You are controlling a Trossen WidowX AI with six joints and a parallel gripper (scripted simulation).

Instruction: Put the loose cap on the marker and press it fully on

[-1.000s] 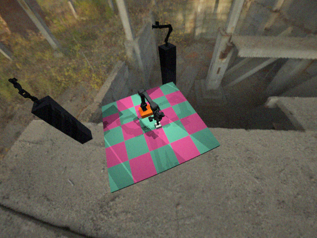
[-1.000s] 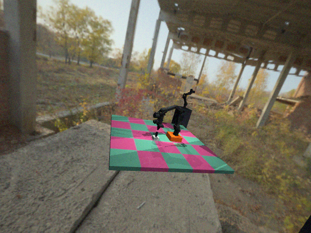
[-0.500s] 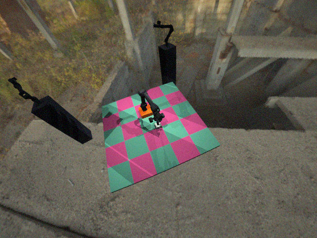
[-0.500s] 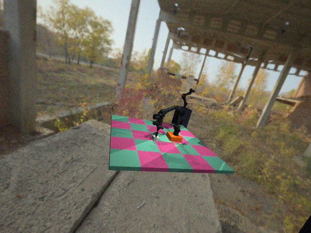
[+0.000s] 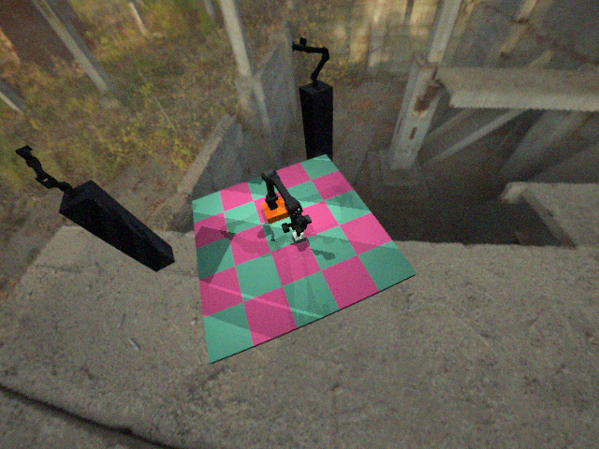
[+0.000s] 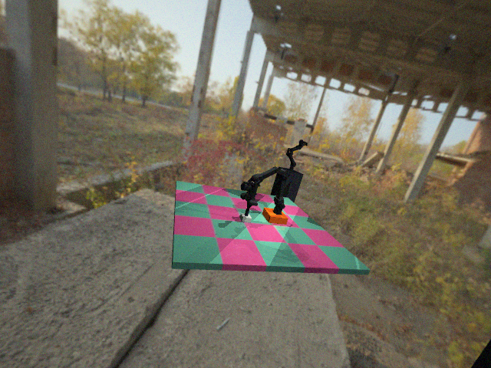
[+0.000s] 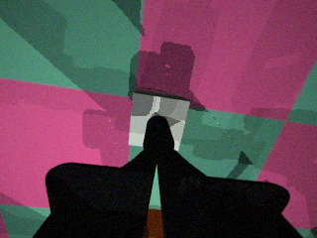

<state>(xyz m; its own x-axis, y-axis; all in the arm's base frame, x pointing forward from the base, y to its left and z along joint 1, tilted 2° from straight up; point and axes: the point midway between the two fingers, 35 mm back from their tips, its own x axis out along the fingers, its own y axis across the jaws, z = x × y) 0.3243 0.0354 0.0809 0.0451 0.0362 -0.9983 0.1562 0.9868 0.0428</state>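
The pale grey holder block [image 5: 298,238] [image 6: 246,218] [image 7: 138,135] sits on the chequered table near the arm's base. A dark upright shape, the marker [image 7: 158,130], stands at the block in the wrist view. Its colour and outline do not show where marker ends and cap begins, so I cannot tell how far the cap is on. No separate cap shows on the table. My gripper [image 7: 158,144] is shut with nothing between the fingers. The fingertips are right at the marker's upper end and hide part of it; I cannot tell whether they touch it.
The arm stands on an orange base [image 5: 275,214] [image 6: 273,216] behind the block. The pink and green table [image 5: 258,275] [image 6: 242,253] has open edges. Two black pedestals [image 5: 116,224] [image 5: 316,121] with other black arms stand beyond the table; one pedestal shows in the exterior view.
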